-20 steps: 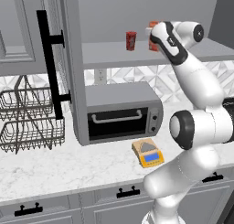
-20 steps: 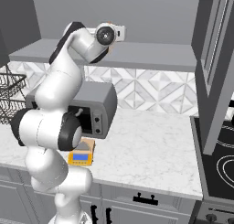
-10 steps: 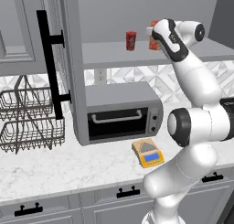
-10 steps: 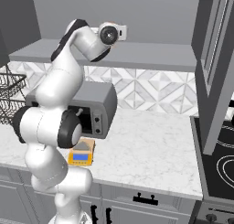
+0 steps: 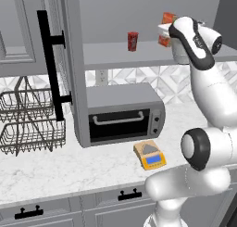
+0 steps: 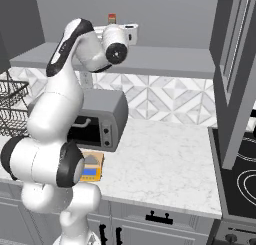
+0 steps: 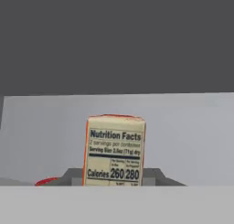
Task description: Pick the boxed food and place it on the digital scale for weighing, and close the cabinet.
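Just above the open grey shelf, the small orange-red cardboard boxed food (image 7: 114,150) is held upright, its nutrition panel facing the hand camera. The dark two-finger gripper (image 7: 114,178) sits closed against both sides of the box, low down, so it appears to hold it. From the left base camera, the top and bottom of the box show past the white arm's wrist.

Judging from this, the grasp looks made and the lift has begun: the box is just above the shelf. Carrying it down, setting it on the scale and shutting the door all remain.

A small red cylindrical can (image 5: 133,41) stands on the same shelf, left of the box and apart from it. Below the box, the boxy grey toaster oven (image 5: 122,113) sits on the white marble counter (image 6: 165,164). The flat yellow-orange digital scale (image 5: 148,155) lies just in front of the oven, bare. Left of the box, the grey cabinet door with its long black bar handle (image 5: 49,67) stands swung open, above a wire dish rack (image 5: 28,124).
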You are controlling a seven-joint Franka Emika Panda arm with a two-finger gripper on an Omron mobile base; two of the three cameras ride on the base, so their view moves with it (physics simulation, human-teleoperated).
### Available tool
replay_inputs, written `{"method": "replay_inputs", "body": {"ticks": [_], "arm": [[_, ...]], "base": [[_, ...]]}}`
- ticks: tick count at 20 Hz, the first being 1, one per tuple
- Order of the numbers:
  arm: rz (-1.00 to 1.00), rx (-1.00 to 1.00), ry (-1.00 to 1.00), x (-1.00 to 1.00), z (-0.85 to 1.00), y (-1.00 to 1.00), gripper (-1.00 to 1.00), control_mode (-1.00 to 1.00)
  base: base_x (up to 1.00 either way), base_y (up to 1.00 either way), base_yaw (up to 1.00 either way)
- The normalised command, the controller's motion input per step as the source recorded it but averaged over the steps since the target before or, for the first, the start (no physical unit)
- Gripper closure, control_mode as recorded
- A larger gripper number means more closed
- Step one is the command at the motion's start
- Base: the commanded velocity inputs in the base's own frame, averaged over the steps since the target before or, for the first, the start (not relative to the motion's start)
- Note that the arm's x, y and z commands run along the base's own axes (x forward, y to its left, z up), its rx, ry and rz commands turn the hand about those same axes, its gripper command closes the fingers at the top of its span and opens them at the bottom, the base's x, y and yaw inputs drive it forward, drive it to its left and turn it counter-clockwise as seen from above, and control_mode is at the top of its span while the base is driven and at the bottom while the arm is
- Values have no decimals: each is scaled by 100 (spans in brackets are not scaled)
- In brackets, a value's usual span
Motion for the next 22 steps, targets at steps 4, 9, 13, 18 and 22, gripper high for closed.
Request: {"method": "replay_inputs", "body": {"ticks": [4, 9, 13, 18, 22], "arm": [[0, 0, -39, -98, 11, -2, 100, -100], [0, 1, -36, -100, 18, -2, 100, -100], [-1, 0, 5, -100, 32, -11, 100, -100], [0, 0, 14, -100, 43, -64, 100, -100], [1, 0, 7, -100, 74, -56, 100, -100]], "base": [[0, 0, 0], [0, 0, 0], [0, 0, 0], [0, 0, 0], [0, 0, 0]]}}
